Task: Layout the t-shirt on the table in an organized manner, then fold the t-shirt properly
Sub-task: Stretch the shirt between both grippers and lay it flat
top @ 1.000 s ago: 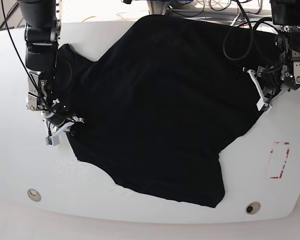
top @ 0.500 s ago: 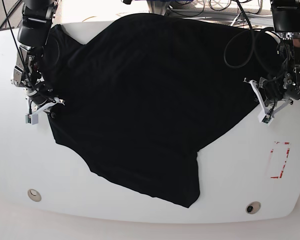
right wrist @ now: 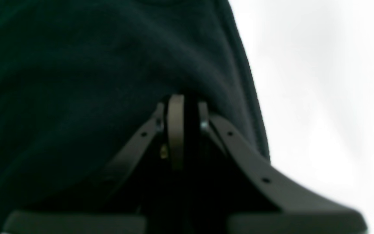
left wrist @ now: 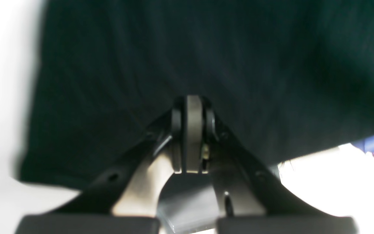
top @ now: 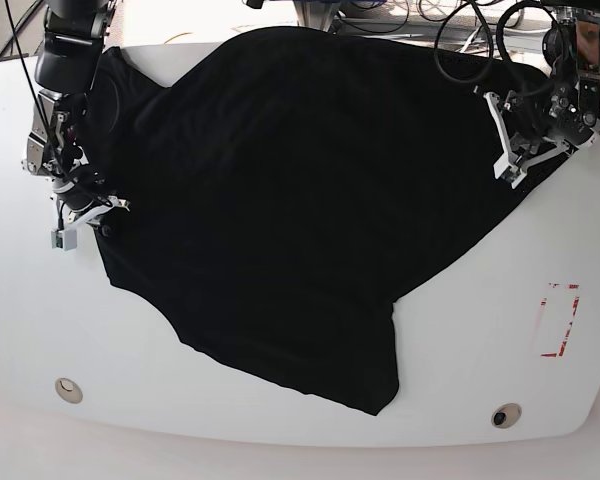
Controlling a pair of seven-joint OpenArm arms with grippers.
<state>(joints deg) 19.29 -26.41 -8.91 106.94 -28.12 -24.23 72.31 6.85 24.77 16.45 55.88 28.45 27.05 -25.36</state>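
Observation:
The black t-shirt [top: 300, 200] lies spread over the white table [top: 480, 340], with one pointed end reaching toward the front edge. My right gripper [top: 102, 215] is on the left of the base view, shut on the t-shirt's edge. In the right wrist view dark cloth [right wrist: 76, 81] sits pinched between that gripper's [right wrist: 183, 100] pads. My left gripper [top: 508, 150], at the far right of the base view, is shut on the opposite edge. Its jaws [left wrist: 192, 100] are pressed together at the cloth [left wrist: 206, 48] in the left wrist view.
A red dashed rectangle [top: 558, 320] marks the table at the right. Two small round holes [top: 68, 389] [top: 505, 415] sit near the front edge. Cables [top: 420, 12] hang behind the table's back edge. Bare white tabletop [right wrist: 320, 81] shows beside the cloth.
The t-shirt was dragged toward the base view's left and back. In the last half second my left gripper moved toward the table's back with its edge; the right gripper stayed put.

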